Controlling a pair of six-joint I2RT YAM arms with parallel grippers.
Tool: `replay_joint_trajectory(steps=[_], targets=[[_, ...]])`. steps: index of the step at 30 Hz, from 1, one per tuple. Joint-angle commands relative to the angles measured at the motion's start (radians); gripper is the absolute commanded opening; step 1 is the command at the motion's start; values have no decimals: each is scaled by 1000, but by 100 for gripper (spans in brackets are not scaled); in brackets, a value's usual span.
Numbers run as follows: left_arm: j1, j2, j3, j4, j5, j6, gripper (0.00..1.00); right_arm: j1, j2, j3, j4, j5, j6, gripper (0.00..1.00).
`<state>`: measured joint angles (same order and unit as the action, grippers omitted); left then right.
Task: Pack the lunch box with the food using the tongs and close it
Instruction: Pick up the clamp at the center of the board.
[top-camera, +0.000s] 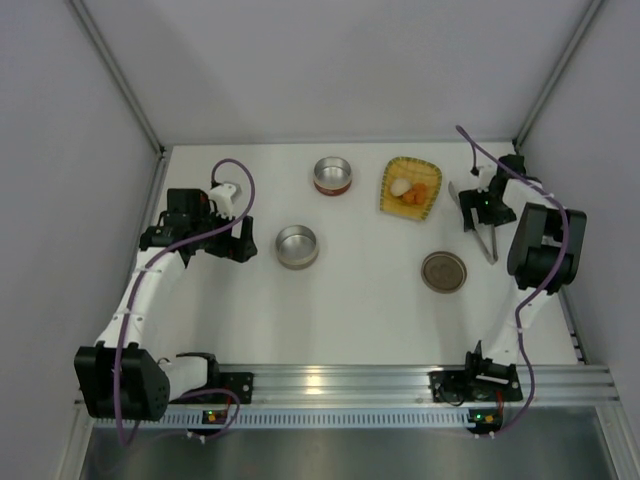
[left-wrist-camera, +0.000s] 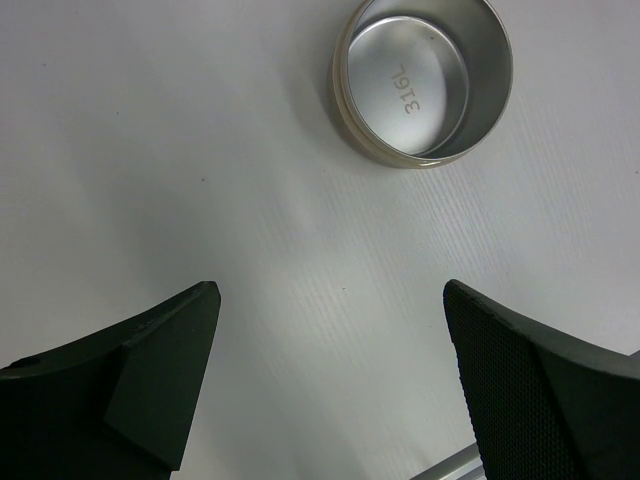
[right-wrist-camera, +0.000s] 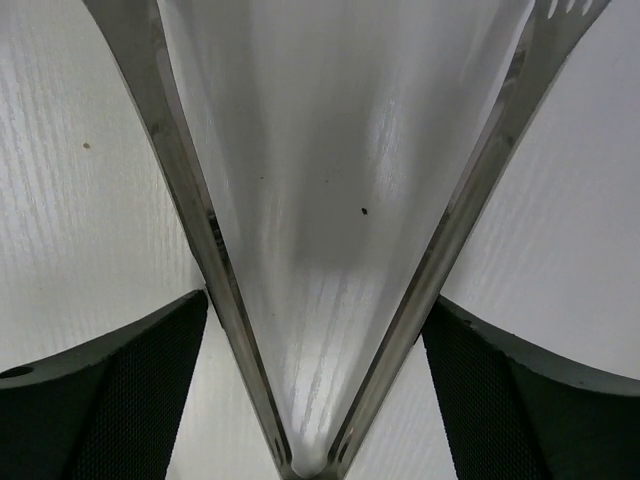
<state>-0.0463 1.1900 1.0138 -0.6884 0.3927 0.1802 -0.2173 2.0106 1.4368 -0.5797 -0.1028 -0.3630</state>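
Tongs (top-camera: 487, 243) lie on the right of the table (top-camera: 370, 300), long axis roughly near-to-far. Right arm bends down over them, right gripper (right-wrist-camera: 318, 297) straddling their two arms around the middle; can't tell if it's squeezing. Left gripper (left-wrist-camera: 330, 285) hangs spread wide.

tongs (right-wrist-camera: 182, 170), right wrist view: both arm tips run out of the picture.
tongs (top-camera: 488, 248), top view: far part hidden under the right arm's wrist.
right fingers (right-wrist-camera: 120, 400): bases cut off; contact with the tongs cannot be told.
food (top-camera: 412, 190): orange pieces too small to count.
near tin (left-wrist-camera: 345, 95): far rim cut off.
left fingers (left-wrist-camera: 150, 380): bases cut off.
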Motion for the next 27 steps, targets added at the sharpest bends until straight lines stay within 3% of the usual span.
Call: replay_joint_trajectory(steps=[1, 7, 9, 11, 19, 22, 27], targets=[[6, 8, 39, 32, 15, -13, 98, -8, 28, 43, 63, -34, 9, 84], [6, 8, 40, 30, 14, -13, 98, -13, 24, 24, 64, -43, 15, 68], [6, 8, 39, 29, 11, -15, 98, -19, 11, 16, 64, -44, 16, 74], [6, 3, 39, 27, 8, -13, 98, -27, 2, 7, 54, -46, 9, 87], [6, -9, 35, 21, 8, -10, 98, -47, -21, -59, 67, -51, -13, 89], [6, -9, 39, 21, 8, -11, 98, -47, -26, -67, 67, -61, -14, 83], [6, -7, 42, 18, 8, -10, 98, -48, -45, -65, 55, -78, -13, 60]])
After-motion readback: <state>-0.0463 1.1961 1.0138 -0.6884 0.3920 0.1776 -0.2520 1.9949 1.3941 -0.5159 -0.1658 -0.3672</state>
